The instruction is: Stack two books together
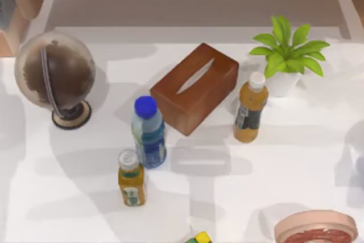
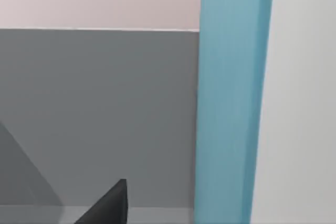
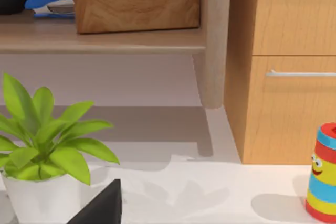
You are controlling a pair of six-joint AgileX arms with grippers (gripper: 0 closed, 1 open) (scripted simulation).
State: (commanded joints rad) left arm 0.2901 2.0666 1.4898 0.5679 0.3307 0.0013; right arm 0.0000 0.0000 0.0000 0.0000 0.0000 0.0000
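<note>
Finding the two books is my first job; I cannot tell where they lie. On the white table (image 1: 296, 140) I see a globe (image 1: 55, 75) at ten o'clock, a potted plant (image 1: 287, 52) at two o'clock, and a brown tissue box (image 1: 194, 86) near the middle. A blue-capped bottle (image 1: 149, 132) stands between seven and eight o'clock from the box; a small orange bottle (image 1: 131, 177) stands just past it; a white-capped orange bottle (image 1: 250, 112) stands at four o'clock from the box.

My left pincer (image 2: 105, 208) points at a grey wall and a tall blue-green post (image 2: 233, 98); my right pincer (image 3: 102, 205) points at the plant, a wooden shelf (image 3: 105, 40) and a stripy toy can (image 3: 323, 171). I cannot tell how wide either pincer is open, or if it has hold of anything.

To do this well, I think I should turn to look around slowly; I should keep high over the bottles, since tall things tip easily; then I should lay one book flat on the other, corners matched.
</note>
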